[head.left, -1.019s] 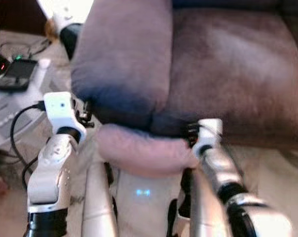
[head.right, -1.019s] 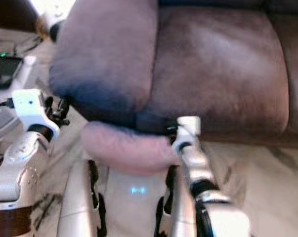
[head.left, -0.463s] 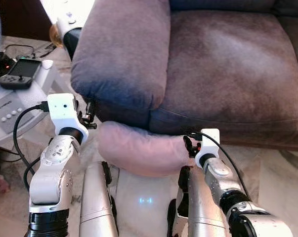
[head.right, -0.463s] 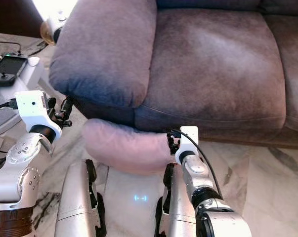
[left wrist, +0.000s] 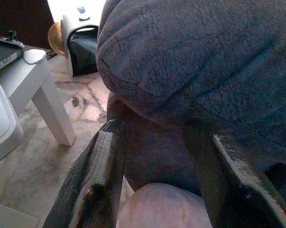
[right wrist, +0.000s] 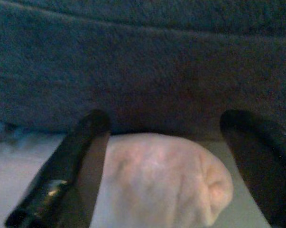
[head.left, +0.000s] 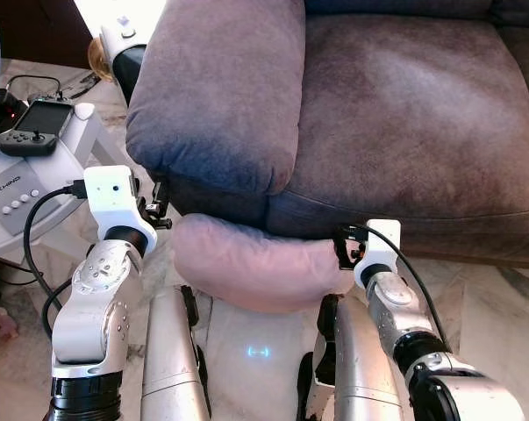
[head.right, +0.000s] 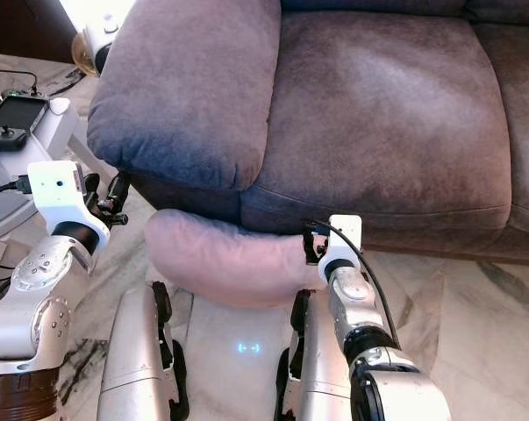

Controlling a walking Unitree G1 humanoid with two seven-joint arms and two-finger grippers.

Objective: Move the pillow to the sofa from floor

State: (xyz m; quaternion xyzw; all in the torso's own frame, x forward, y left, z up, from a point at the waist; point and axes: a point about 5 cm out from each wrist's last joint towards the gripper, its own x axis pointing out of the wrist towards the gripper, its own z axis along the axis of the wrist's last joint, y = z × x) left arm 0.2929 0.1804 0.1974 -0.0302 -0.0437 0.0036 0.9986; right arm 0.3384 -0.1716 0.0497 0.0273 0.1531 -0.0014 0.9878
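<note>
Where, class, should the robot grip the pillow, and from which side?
Probably at its two ends, one gripper from each side: the pillow lies lengthwise between the left gripper and right gripper, both open, against the sofa front.

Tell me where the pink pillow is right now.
The soft pink pillow lies on the marble floor against the front of the brown sofa, below its armrest, between the left hand and the right hand.
</note>
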